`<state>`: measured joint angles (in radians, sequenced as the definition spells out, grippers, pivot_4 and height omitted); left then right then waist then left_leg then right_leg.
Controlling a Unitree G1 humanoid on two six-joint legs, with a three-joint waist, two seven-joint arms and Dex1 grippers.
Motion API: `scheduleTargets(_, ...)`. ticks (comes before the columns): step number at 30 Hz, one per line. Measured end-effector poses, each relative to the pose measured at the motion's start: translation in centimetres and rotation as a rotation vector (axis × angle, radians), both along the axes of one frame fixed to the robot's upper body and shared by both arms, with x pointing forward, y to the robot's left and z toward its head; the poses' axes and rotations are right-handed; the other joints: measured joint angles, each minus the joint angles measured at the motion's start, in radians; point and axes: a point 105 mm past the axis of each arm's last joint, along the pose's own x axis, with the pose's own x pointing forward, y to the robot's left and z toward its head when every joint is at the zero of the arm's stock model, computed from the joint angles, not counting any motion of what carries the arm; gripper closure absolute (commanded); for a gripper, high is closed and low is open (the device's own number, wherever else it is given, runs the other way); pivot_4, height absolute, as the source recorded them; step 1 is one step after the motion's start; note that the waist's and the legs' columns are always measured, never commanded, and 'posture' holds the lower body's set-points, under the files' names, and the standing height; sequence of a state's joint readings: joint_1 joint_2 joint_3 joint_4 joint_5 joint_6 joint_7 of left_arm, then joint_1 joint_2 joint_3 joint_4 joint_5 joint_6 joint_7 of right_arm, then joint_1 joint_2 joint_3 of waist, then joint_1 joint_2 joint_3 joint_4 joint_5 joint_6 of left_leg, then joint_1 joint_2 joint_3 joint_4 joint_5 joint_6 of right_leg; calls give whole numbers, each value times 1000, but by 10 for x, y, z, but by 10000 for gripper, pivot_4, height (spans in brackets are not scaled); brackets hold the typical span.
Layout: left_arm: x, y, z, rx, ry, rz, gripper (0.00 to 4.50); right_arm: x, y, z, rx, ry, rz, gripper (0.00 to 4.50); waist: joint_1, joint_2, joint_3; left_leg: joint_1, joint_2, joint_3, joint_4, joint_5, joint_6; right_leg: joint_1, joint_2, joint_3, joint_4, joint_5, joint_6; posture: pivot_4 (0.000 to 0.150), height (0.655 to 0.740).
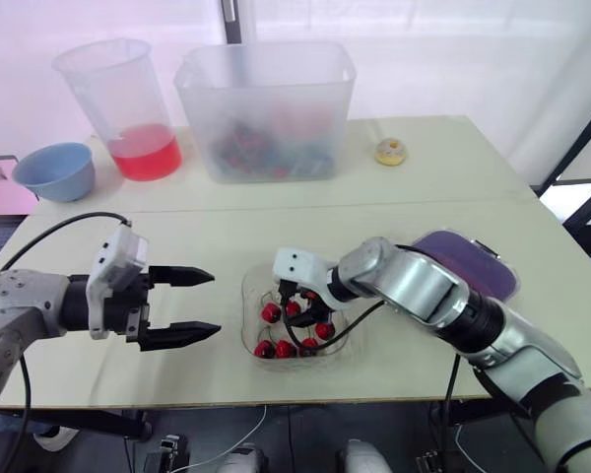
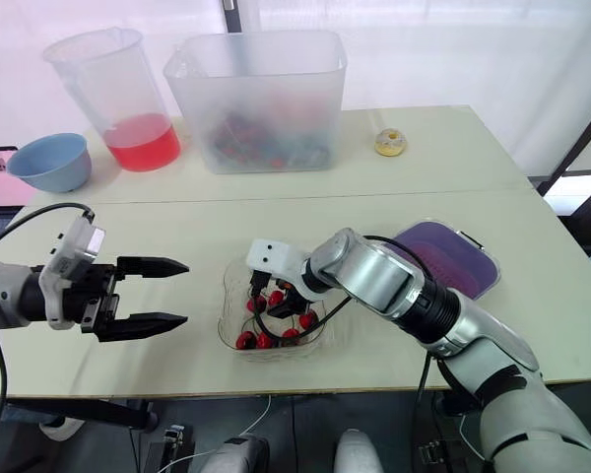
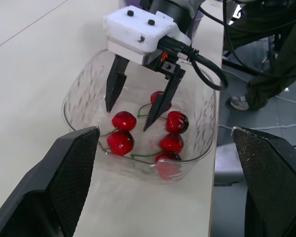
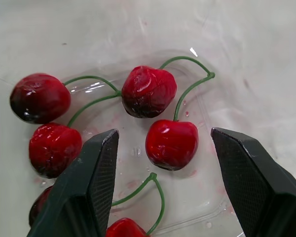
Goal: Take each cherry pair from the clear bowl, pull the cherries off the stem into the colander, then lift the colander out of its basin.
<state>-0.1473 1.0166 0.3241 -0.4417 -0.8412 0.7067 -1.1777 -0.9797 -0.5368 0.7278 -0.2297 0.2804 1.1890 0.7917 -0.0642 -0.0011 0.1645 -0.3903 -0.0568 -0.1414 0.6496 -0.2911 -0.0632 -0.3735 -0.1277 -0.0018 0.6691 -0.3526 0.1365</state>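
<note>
The clear bowl (image 3: 84,96) stands near the front edge of the table (image 1: 227,227), with several red cherries on green stems inside. The right gripper (image 3: 127,120) reaches down into this bowl from its 3 o'clock side. Its two black fingers are spread wide and they grip nothing. In the right wrist view one cherry pair (image 4: 171,144) lies directly between the fingers, with a free gap on each side. Its stem curves up and back to the second cherry (image 4: 149,91), which lies just beyond the fingertips. The other cherries rest beside the left finger, touching the bowl floor.

The left gripper (image 1: 215,304) hovers at 9 o'clock of the bowl, just beside the rim, pointing toward it. Its fingers are also wide apart and empty.

The purple colander (image 1: 468,258) sits in its clear basin at about 2 o'clock of the bowl, partly hidden behind the right arm.

At the far side of the table, around 12 o'clock, stands a large frosted tub (image 1: 266,108). A jug with red liquid (image 1: 128,108) stands at 11 o'clock.
</note>
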Motion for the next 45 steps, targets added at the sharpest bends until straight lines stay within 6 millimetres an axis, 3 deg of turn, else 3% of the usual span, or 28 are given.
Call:
scheduleTargets(1, 0, 0, 0, 0, -1, 2, 0, 0, 0, -3, -5, 5, 0, 13783, -2, 0, 0, 0, 0, 0, 0, 0, 0, 0, 0, 0, 0, 0, 0, 1500, 7400)
scheduleTargets(3, 0, 0, 0, 0, 0, 3, 0, 0, 1, -5, -8, 8, 1, 18828, -4, 0, 0, 0, 0, 0, 0, 0, 0, 0, 0, 0, 0, 0, 0, 1500, 7400)
scheduleTargets(6, -1, -2, 1, -7, 0, -2, 0, 2, -1, -6, -17, -3, -6, 31228, -5, 0, 0, 0, 0, 0, 0, 0, 0, 0, 0, 0, 0, 0, 0, 1500, 7400)
scheduleTargets(15, 0, -3, 1, -15, -2, 5, 0, 1, -2, -3, -22, -15, 9, 31228, -4, 0, 0, 0, 0, 0, 0, 0, 0, 0, 0, 0, 0, 0, 0, 1500, 7400)
scheduleTargets(26, 14, -8, 9, -109, -30, 12, 0, -2, -20, 44, 0, -162, 80, 31228, -2, 0, 0, 0, -1, 0, 0, 0, 0, 0, 0, 0, 0, 0, 0, 1500, 7400)
scheduleTargets(30, 27, -9, 20, -194, -46, 59, 0, 6, -26, 68, 19, -379, 165, 31228, -3, 0, 0, 0, -1, 1, 0, 0, 0, 0, 0, 0, 0, 0, 0, 1500, 7400)
scheduleTargets(36, 59, -24, 44, -481, -9, 149, 0, 10, -20, 94, 72, -697, 318, 31228, -2, -4, -1, 0, -1, 1, 4, 0, 0, 0, 0, 0, 3, 0, 0, 1500, 7400)
scheduleTargets(41, 72, -33, 54, -537, 40, 195, 0, 21, -18, 121, 96, -939, 312, 31228, -5, -4, -1, 0, -1, 1, 3, 0, 0, 0, 1, 0, 3, 0, 0, 1500, 7400)
scheduleTargets(45, 82, -37, 60, -567, 79, 221, 0, 26, -16, 129, 70, -1055, 327, 31228, -4, -4, -1, 0, -1, 1, 4, 0, 0, 0, 1, 0, 3, 0, 0, 1500, 7400)
